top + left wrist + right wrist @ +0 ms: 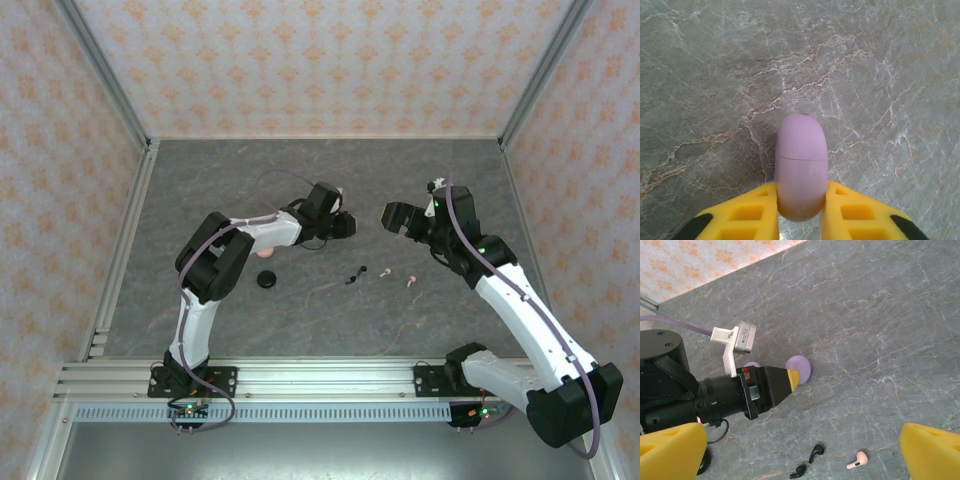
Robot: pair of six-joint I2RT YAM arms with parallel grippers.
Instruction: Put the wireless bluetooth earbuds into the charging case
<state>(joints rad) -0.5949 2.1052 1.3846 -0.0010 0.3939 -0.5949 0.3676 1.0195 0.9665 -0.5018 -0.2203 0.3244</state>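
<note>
The left gripper clamps the closed lilac charging case. Black and pink earbuds lie loose at its five o'clock, near the wide-open right gripper. The shut lid would block insertion, and the buds could skid.

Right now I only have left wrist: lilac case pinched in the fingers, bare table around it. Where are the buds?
Observer: Two black earbuds and two pink earbuds lie loose on the table, nearer the bases than your left gripper.
Operator: Right arm?
Observer: The right gripper faces your lilac case, jaws wide open, holding nothing.
Operator: Any other case?
Observer: A black puck sits on the table beside the left arm's elbow.
</note>
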